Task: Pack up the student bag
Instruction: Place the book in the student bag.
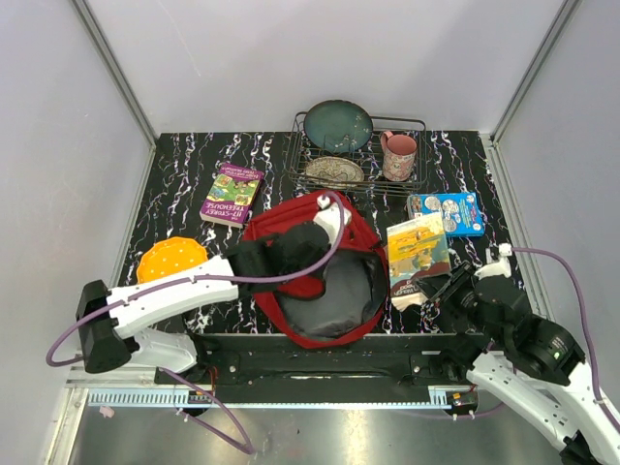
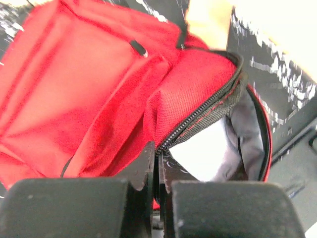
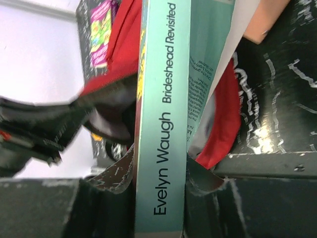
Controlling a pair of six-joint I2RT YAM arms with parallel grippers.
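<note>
The student bag (image 1: 291, 218) is a red backpack lying in the middle of the table, its mouth open onto grey lining (image 1: 339, 291). My left gripper (image 1: 327, 225) reaches over it from the left. In the left wrist view that gripper (image 2: 158, 166) is shut on the bag's black zippered rim (image 2: 208, 111), with red fabric (image 2: 74, 89) spreading away on the left. My right gripper (image 1: 438, 287) sits at the bag's right side, shut on a paperback (image 1: 417, 252). Its teal spine (image 3: 161, 148) stands upright between the fingers (image 3: 116, 173), with the bag's red edge (image 3: 223, 124) just behind.
A purple-and-green book (image 1: 232, 194) lies at the back left and an orange disc (image 1: 171, 260) at the left beside my left arm. A wire rack (image 1: 360, 155) at the back holds a dark plate, a bowl and a pink mug (image 1: 398, 155). A blue pack (image 1: 446, 213) lies at the right.
</note>
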